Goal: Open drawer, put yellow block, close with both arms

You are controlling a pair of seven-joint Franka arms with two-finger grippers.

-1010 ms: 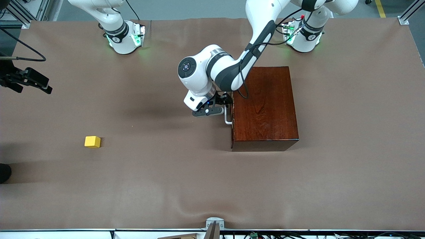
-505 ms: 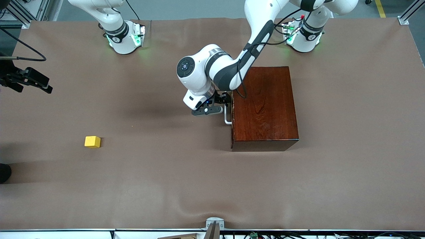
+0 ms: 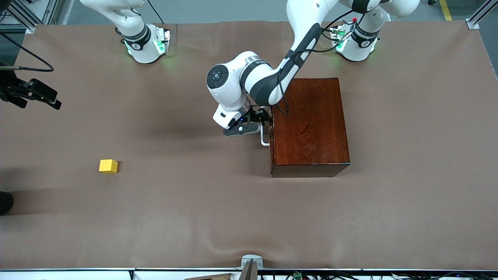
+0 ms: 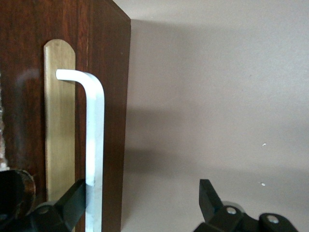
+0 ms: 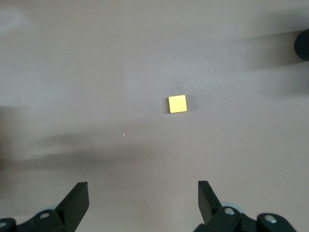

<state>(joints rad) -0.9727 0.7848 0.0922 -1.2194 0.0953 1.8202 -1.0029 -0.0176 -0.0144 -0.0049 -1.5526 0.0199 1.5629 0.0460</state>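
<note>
Since a second ago the left gripper (image 3: 260, 121) has drawn the handle (image 3: 264, 137) slightly outward; its fingers (image 4: 72, 200) stand wide around the bar. Centre frame, the drawer (image 3: 271, 128) barely leaves the wooden box (image 3: 309, 124); contents hidden. Right gripper (image 5: 142, 200) waits, wide open, over the yellow block (image 3: 108, 166), lower left.

Table covering (image 3: 218, 210): brown matte sheet, lightly wrinkled toward the front camera's edge.
Metal bracket (image 3: 251, 261): grey, at the table edge nearest the front camera.
Aluminium frame corner (image 3: 477, 19): at the left arm's end.
Black cable (image 3: 27, 54): at the right arm's end.
</note>
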